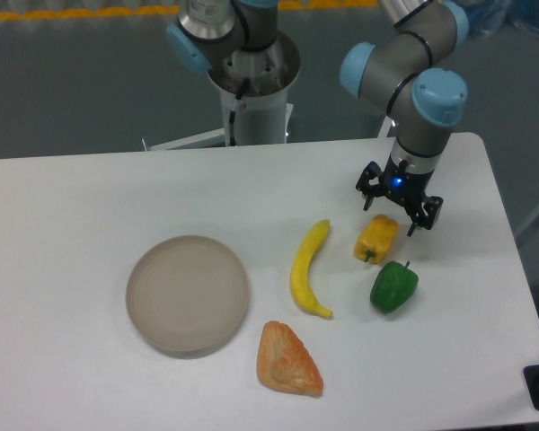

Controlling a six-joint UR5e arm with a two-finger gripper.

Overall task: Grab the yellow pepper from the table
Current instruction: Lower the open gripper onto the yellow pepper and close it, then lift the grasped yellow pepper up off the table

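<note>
The yellow pepper [377, 239] lies on its side on the white table [90, 197], right of centre, its green stem pointing toward the front. My gripper [392, 217] hangs just above and behind the pepper, pointing down. Its fingers [366, 203] are spread apart with nothing between them, so it is open. The pepper is untouched.
A green pepper [393, 286] sits just in front of the yellow one. A banana [307, 268] lies to the left of it. A piece of orange pastry [288, 361] rests near the front edge. A round grey plate [189, 294] is at the left. The robot base [251, 81] stands behind the table.
</note>
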